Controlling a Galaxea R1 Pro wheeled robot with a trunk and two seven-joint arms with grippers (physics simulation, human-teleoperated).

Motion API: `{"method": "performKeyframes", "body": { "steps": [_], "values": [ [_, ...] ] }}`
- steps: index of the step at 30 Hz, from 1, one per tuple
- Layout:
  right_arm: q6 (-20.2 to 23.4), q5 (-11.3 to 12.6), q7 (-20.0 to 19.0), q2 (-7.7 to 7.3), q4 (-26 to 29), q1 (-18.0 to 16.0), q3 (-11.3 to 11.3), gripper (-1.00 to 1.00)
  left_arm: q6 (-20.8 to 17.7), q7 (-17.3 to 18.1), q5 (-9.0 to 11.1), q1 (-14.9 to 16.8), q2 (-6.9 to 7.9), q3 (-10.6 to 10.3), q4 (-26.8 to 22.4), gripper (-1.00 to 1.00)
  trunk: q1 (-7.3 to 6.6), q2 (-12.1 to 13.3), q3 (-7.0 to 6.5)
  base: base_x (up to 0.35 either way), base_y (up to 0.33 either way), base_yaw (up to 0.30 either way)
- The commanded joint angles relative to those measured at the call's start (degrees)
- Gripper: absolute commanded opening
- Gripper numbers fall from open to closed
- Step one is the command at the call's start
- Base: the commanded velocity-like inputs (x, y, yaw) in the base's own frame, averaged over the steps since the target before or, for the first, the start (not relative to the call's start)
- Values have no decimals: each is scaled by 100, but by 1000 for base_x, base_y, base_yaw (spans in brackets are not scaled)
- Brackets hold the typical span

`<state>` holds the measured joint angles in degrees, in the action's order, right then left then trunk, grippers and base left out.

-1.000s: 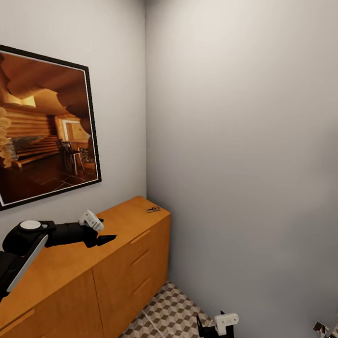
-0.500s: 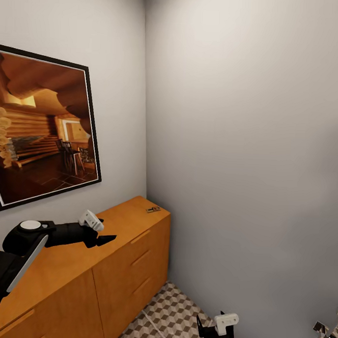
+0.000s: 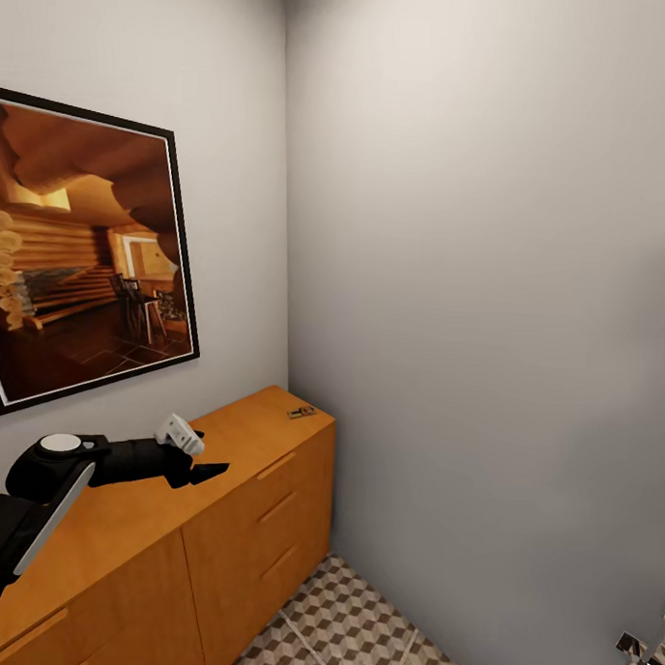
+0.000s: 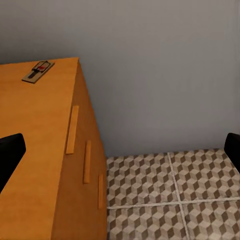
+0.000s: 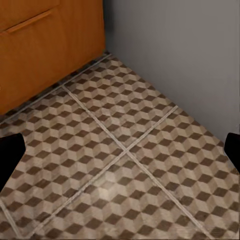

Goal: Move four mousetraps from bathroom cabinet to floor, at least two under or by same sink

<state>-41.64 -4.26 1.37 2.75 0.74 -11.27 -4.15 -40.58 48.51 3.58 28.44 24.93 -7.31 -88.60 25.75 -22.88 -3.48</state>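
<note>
So there's one mousetrap (image 3: 301, 411) sitting flat on top of the cabinet (image 3: 218, 521), right at the far corner by the grey wall (image 3: 489, 281). In the left wrist view the same mousetrap (image 4: 38, 71) lies well ahead of the jaws, a small wooden board with dark metal bits and a red mark, near the top's edge. I can only spot that one.

The left gripper (image 3: 206, 467) hangs over the cabinet top, well short of the trap and pointing toward it. Its jaws are spread wide, the two dark fingertips (image 4: 10, 152) at opposite edges of the wrist view, nothing between them, touching nothing.

The right gripper (image 5: 120, 150) looks down at the bathroom floor (image 5: 120, 165) with its cube-pattern tiles, the cabinet's drawer front (image 5: 45, 45) off beyond it. Jaws wide apart here too, empty, off the tiles.

Behind the left arm a framed picture (image 3: 84, 254) of a log-cabin room hangs on the wall. Some chrome thing (image 3: 642, 660) pokes in at the head view's lower corner; can't tell what it is.
</note>
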Motion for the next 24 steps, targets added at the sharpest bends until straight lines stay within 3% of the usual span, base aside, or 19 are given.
{"method": "performKeyframes", "body": {
  "steps": [1, 8, 16, 17, 21, 23, 24],
  "values": [
    [-27, 8, 20, 2, -4, 63, -34, 100, -46, -8, 37, 3, 4, -5, 0, 100, 3, -4, 1, 0, 0, 0],
    [173, 16, 35, 34, -4, 380, -34, 100, -46, -8, 37, 3, 4, -2, -4, 100, 3, -4, 1, 0, 0, 0],
    [1814, 47, -17, 56, 0, 452, -16, 100, -46, -8, 37, 3, 4, -6, -3, 100, 3, -4, 1, 0, 0, 0],
    [2086, 86, -29, 57, 0, 456, -13, 100, -46, -8, 37, 3, 4, -7, 0, 100, 3, -4, 1, 0, 0, 0],
    [2466, 323, -38, 76, 1, 462, -9, 100, -46, -9, 37, 3, 4, -7, 0, 100, 3, -4, 1, 0, 0, 0],
    [2654, 673, -38, 96, 19, 462, -6, 100, -46, -8, 37, 3, -2, -7, -5, 100, 3, -4, 1, 0, 0, 0],
    [2675, 729, -33, 98, 23, 463, -5, 100, -46, -8, 37, 3, -2, -7, -5, 100, 3, -4, 1, 0, 0, 0]
  ]
}}
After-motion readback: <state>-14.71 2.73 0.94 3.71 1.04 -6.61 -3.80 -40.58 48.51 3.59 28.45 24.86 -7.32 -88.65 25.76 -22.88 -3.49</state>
